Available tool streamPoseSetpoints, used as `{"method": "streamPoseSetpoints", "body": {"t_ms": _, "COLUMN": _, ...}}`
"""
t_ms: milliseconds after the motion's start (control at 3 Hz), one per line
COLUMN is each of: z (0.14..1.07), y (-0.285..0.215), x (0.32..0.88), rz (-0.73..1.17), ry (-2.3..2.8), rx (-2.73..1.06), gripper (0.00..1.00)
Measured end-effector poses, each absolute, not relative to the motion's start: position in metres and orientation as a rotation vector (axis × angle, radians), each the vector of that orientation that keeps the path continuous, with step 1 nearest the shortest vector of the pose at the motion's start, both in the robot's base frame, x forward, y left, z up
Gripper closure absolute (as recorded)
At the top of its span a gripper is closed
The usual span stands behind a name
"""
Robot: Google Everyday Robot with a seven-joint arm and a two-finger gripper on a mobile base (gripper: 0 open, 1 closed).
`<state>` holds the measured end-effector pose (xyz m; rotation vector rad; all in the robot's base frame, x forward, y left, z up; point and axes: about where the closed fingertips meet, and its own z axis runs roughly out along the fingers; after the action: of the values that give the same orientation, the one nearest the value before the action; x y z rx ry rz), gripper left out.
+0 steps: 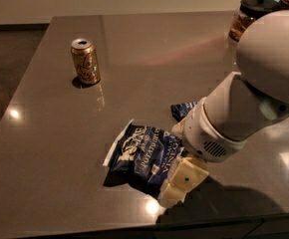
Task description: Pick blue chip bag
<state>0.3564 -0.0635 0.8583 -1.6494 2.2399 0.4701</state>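
The blue chip bag (pixel 147 156) lies flat on the dark grey table (pixel 60 148) near its front edge. It is crinkly navy with white lettering and white sealed ends. My gripper (pixel 180 164) is low over the bag's right end, with its cream tip right at the bag's lower right corner. The white wrist (pixel 219 128) and arm cover what lies behind the bag's right side.
A brown drink can (pixel 85 61) stands upright at the back left. A small flat blue packet (pixel 185 109) pokes out from behind my wrist. A glass jar with a black lid (pixel 248 15) stands at the back right. The table's front edge runs just below the bag.
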Motion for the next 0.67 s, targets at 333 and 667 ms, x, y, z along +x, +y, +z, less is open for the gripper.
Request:
{"method": "streamPoseSetpoints", "body": {"t_ms": 333, "z": 0.8597, "y": -0.0631, "x": 0.3556, "rz": 0.466, "ry": 2.237, "rx": -1.635, "gripper": 0.36}}
{"method": "streamPoseSetpoints", "body": {"t_ms": 667, "z": 0.8693, "y": -0.0651, "x": 0.3593, "rz": 0.448, "ry": 2.220, "rx": -1.620, "gripper": 0.59}}
